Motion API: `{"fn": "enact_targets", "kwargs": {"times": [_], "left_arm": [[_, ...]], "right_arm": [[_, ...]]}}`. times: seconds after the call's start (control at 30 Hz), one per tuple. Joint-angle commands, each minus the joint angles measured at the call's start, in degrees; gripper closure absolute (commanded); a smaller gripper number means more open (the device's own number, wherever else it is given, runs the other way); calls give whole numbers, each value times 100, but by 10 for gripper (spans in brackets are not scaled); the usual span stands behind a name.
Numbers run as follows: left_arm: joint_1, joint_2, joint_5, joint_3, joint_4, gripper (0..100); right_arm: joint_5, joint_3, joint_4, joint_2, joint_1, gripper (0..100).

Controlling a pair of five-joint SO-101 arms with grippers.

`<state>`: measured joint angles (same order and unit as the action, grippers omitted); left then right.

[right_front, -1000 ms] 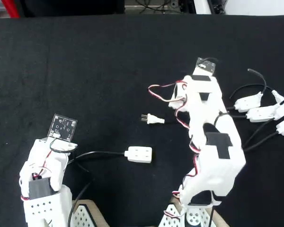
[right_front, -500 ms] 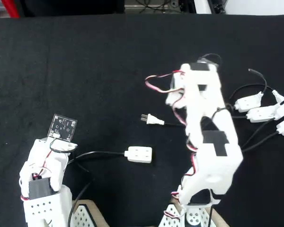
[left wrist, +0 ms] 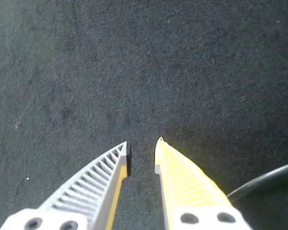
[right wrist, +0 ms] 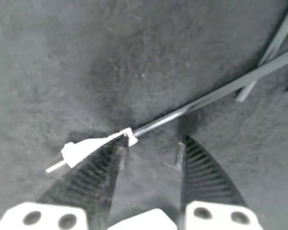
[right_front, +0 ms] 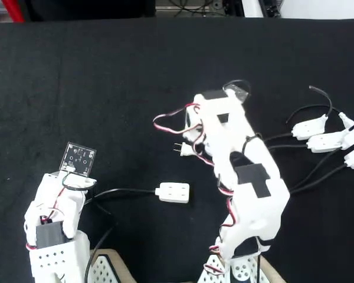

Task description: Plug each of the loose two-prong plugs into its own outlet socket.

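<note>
Presently, on the black cloth-covered table (right_front: 106, 71): one small white two-prong plug (right_front: 189, 150) is found at centre frame of the high view, prongs turned left. One white rectangular outlet socket block (right_front: 173, 193) is placed below it, well apart. The right gripper (right wrist: 149, 147) is held part open, the plug lying ungripped at one fingertip. The left gripper (left wrist: 141, 149), on the lower-left arm, is parted narrowly over bare cloth. Further white corded fittings (right_front: 330, 137) are grouped at the right edge.
</note>
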<state>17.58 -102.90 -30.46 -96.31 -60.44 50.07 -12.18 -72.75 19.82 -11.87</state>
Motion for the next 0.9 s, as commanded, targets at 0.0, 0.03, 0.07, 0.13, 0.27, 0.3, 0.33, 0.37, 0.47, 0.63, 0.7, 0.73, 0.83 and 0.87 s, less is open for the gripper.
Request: {"fn": "enact_targets", "kwargs": {"times": [0.0,0.03,0.07,0.13,0.27,0.3,0.33,0.37,0.47,0.63,0.7,0.73,0.83,0.87], "left_arm": [[31,-35,-53,-110,70,894],[31,-35,-53,-110,70,894],[31,-35,-53,-110,70,894],[31,-35,-53,-110,70,894],[31,-35,-53,-110,70,894],[40,-35,-53,-110,70,894],[40,-35,-53,-110,70,894],[40,-35,-53,-110,70,894],[40,-35,-53,-110,70,894],[40,-35,-53,-110,70,894],[40,-35,-53,-110,70,894],[40,-35,-53,-110,70,894],[48,-35,-53,-110,70,894],[48,-35,-53,-110,70,894]], "right_arm": [[97,-75,422,-189,-185,823],[123,-92,545,-189,-176,825],[220,-110,668,-189,-167,825],[440,-154,862,-189,-158,825],[677,-119,932,-259,-97,825],[712,-92,905,-303,-44,825],[747,-75,844,-365,9,825],[747,-66,774,-426,114,825],[774,-92,589,-725,264,825],[862,-303,774,-936,220,825],[862,-418,1011,-840,229,825],[862,-488,1178,-760,229,825],[870,-532,1433,-435,229,825],[870,-497,1442,-321,220,825]]}}
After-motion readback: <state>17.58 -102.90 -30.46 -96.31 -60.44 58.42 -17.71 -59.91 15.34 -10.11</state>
